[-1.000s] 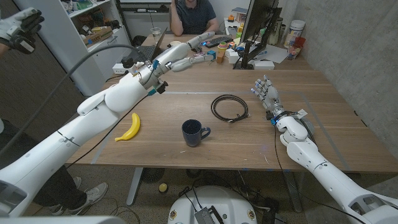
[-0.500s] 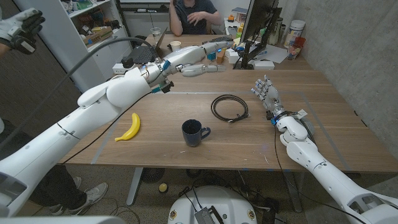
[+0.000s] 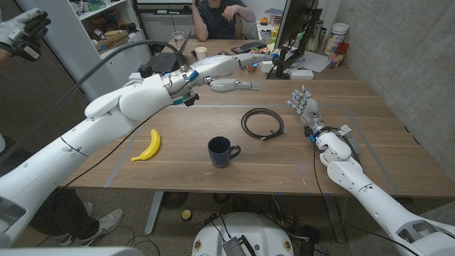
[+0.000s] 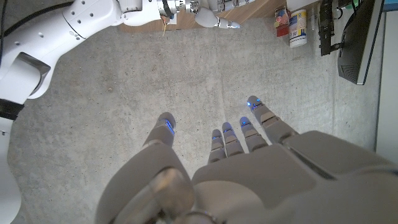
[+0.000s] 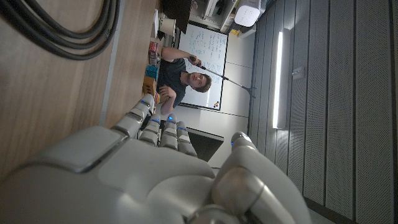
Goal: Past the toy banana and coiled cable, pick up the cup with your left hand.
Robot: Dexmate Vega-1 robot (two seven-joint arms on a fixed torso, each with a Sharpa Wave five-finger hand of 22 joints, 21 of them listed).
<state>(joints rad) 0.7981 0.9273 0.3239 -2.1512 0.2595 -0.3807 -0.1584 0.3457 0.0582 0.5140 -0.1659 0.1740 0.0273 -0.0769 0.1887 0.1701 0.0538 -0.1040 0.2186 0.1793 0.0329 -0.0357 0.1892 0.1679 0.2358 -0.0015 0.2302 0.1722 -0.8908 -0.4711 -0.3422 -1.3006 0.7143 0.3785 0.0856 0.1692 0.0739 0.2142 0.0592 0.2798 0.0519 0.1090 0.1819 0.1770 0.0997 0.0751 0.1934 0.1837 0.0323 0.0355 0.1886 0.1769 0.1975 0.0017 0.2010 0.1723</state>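
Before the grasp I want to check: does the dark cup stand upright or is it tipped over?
Upright. In the head view the cup sits on its base on the table, its round mouth facing up and its handle sticking out to the side.

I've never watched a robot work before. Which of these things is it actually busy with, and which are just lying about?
Part of the job:
- dark blue cup
- toy banana
- coiled cable
- left hand, open, raised over the table's far side

Just lying about:
- paper cup
- monitor
- right hand, idle
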